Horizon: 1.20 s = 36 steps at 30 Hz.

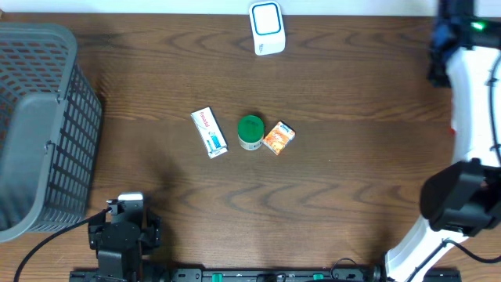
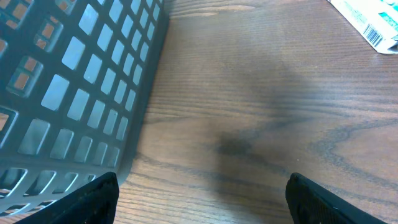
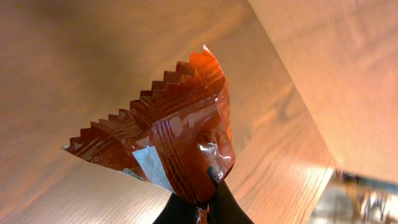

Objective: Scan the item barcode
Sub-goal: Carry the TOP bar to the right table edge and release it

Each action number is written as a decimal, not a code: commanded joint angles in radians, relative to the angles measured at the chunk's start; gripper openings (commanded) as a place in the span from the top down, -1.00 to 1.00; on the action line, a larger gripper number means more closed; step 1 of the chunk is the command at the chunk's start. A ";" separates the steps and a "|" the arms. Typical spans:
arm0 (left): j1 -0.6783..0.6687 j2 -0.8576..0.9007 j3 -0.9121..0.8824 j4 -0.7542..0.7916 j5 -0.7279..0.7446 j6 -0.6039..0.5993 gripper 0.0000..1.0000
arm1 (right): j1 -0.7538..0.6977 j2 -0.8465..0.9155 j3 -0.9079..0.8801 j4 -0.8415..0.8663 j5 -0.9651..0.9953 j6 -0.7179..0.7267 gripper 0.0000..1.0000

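Note:
A crinkled red-orange snack packet (image 3: 180, 140) with zigzag edges and a pale label fills the right wrist view. My right gripper (image 3: 208, 208) is shut on its lower end and holds it above the wooden table. The overhead view shows the right arm (image 1: 470, 117) along the right edge, with its fingers and the packet hidden there. A white scanner (image 1: 267, 27) with a blue face sits at the back middle of the table. My left gripper (image 2: 202, 202) is open near the front left, well above bare wood, with nothing between its fingers.
A grey mesh basket (image 1: 35, 125) stands at the left, its wall (image 2: 81, 87) close to my left gripper. In the table's middle lie a white box (image 1: 209, 131), a green-lidded jar (image 1: 250, 131) and a small orange packet (image 1: 279, 137).

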 commanded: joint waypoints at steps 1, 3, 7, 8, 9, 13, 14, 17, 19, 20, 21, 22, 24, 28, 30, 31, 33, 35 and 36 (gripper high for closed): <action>0.003 -0.002 0.008 -0.002 -0.003 -0.011 -0.72 | -0.128 0.013 -0.122 0.052 0.030 0.051 0.97; 0.003 -0.002 0.008 -0.002 -0.003 -0.011 -0.72 | -0.195 0.013 -0.198 0.093 0.030 0.051 0.97; 0.003 -0.002 0.008 -0.002 -0.003 -0.011 -0.72 | -0.312 0.013 -0.342 0.187 0.030 0.036 0.98; 0.003 -0.002 0.008 -0.002 -0.003 -0.011 -0.72 | -0.342 0.013 -0.376 0.211 0.030 0.035 0.97; 0.003 -0.002 0.008 -0.002 -0.003 -0.011 -0.72 | -0.365 0.013 -0.401 0.229 0.028 0.036 0.98; 0.003 -0.002 0.008 -0.002 -0.003 -0.011 -0.72 | -0.437 0.013 -0.432 0.264 -0.042 0.035 0.61; 0.003 -0.002 0.008 -0.002 -0.003 -0.011 -0.72 | -0.453 0.012 -0.417 0.265 -0.077 0.034 -0.11; 0.003 -0.002 0.008 -0.002 -0.003 -0.011 -0.72 | -0.456 0.012 -0.375 0.250 -0.192 -0.029 -0.99; 0.003 -0.002 0.008 -0.002 -0.003 -0.011 -0.72 | -0.450 0.012 -0.340 0.227 -0.268 -0.043 -0.98; 0.003 -0.002 0.008 -0.002 -0.003 -0.011 -0.72 | -0.446 0.012 -0.323 0.216 -0.299 -0.043 -0.99; 0.003 -0.002 0.008 -0.002 -0.003 -0.011 -0.72 | -0.439 0.012 -0.299 0.198 -0.352 -0.044 -0.99; 0.003 -0.002 0.008 -0.002 -0.003 -0.011 -0.72 | -0.432 0.011 -0.274 0.179 -0.408 -0.050 -0.98; 0.003 -0.002 0.008 -0.002 -0.003 -0.011 -0.72 | -0.414 0.011 -0.224 0.139 -0.528 -0.075 -0.99; 0.003 -0.002 0.008 -0.002 -0.003 -0.011 -0.72 | -0.354 0.011 -0.132 0.050 -0.765 -0.090 -0.99; 0.003 -0.002 0.008 -0.002 -0.003 -0.011 -0.72 | -0.317 0.011 -0.119 0.024 -0.856 -0.111 -0.99; 0.003 -0.002 0.008 -0.002 -0.003 -0.011 -0.72 | -0.295 0.011 -0.119 0.014 -0.900 -0.123 -0.99; 0.003 -0.002 0.008 -0.002 -0.003 -0.011 -0.72 | -0.251 0.011 -0.121 0.000 -0.950 -0.146 -0.99; 0.003 -0.002 0.008 -0.002 -0.003 -0.011 -0.72 | -0.177 0.011 -0.121 -0.016 -0.950 -0.166 -0.98; 0.003 -0.002 0.008 -0.002 -0.003 -0.011 -0.72 | -0.151 0.011 -0.121 -0.021 -0.950 -0.172 -0.98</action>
